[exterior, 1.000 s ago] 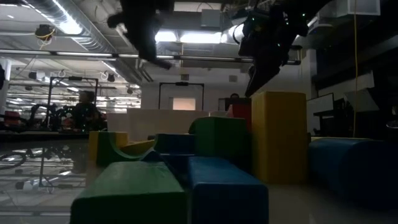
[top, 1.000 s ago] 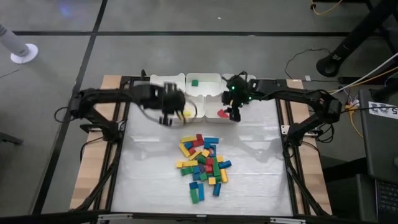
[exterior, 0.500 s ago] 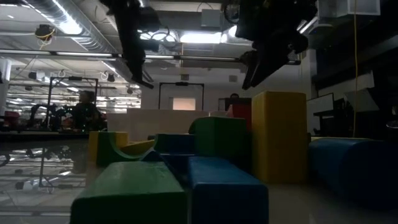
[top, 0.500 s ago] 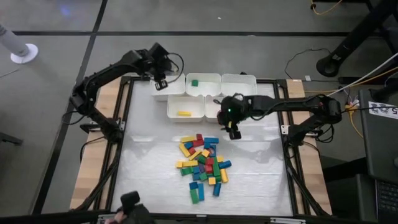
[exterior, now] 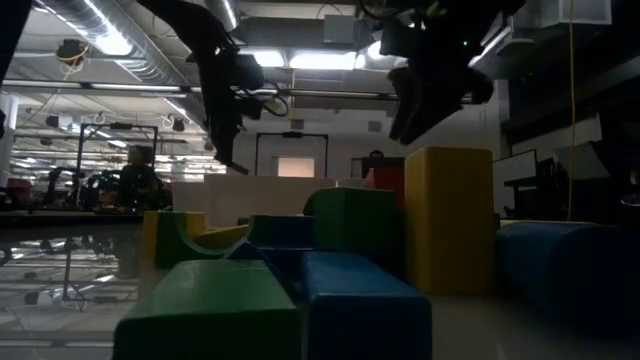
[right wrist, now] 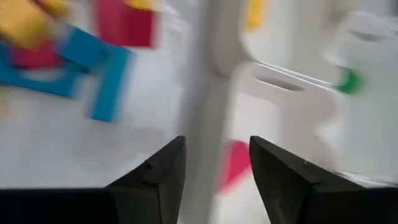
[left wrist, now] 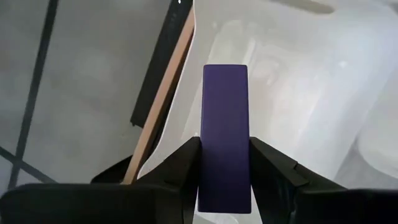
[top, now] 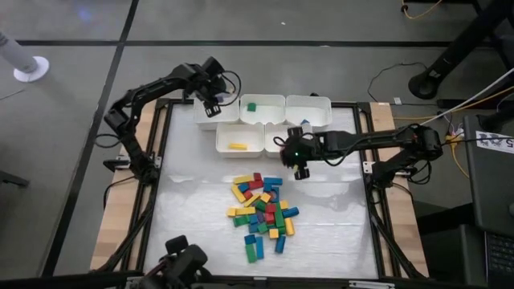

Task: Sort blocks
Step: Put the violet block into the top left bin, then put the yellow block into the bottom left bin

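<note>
Purple block (left wrist: pixel 225 137) over the far-left white bin (top: pixel 210 115), the pile of blocks (top: pixel 261 213) mid-tabletop (top: pixel 193 217).
Left gripper (top: pixel 214 104) fingers pinch the purple block; right gripper (top: pixel 299 166) hovers by the near bins, fingers parted and empty. Grey floor (top: pixel 64 88) surrounds, ceiling strip lights (exterior: pixel 300 60) glow behind.

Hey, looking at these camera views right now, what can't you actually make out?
- Right wrist view: motion blur smears the blocks and bins.
- High view: the left gripper covers the far-left bin; contents unseen.
- Low view: near blocks block the pile behind.
- Left wrist view: purple block hides the bin floor.
</note>
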{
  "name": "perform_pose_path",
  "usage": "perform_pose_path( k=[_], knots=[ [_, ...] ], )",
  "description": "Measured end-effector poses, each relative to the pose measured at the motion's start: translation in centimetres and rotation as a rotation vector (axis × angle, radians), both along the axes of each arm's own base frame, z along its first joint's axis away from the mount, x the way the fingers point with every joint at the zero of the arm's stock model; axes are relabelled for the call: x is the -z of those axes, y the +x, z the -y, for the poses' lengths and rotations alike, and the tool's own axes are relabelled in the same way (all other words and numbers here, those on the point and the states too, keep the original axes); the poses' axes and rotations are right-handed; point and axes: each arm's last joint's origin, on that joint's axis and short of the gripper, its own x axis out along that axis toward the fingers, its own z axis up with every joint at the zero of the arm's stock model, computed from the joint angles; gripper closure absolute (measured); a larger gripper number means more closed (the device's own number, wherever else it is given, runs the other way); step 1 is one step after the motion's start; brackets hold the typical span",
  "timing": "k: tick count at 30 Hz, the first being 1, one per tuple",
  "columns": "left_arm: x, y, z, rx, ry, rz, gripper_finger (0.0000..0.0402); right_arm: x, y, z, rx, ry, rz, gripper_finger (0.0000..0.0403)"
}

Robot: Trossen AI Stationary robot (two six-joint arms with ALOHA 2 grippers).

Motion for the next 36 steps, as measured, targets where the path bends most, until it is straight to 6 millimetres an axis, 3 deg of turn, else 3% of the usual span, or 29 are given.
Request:
perform_pose_path(
  k=[7, 14, 19, 30, 36],
  knots=[
    [1.3, 0.4, -0.5, 0.042, -0.02, -0.046, 0.0288, -1.2, 0.3, 2.9, 0.038, -0.203, 0.007, 0.0224],
    [1.3, 0.4, -0.5, 0.021, -0.022, -0.039, 0.0288, -5.5, 0.2, 7.5, 0.141, -0.153, 0.134, 0.0224],
    [1.3, 0.6, -0.7, 0.014, -0.004, -0.02, 0.0288, -8.5, -0.2, 9.4, 0.203, -0.063, 0.243, 0.0224],
    [1.3, 0.5, -0.6, -0.047, -0.013, -0.004, 0.0283, -13.5, -1.2, 9.1, 0.305, 0.1, 0.34, 0.0224],
    [1.3, 0.5, -0.6, -0.119, -0.021, 0.021, 0.0228, -13.8, -1.2, 8.8, 0.242, 0.176, 0.348, 0.0224]
  ],
)
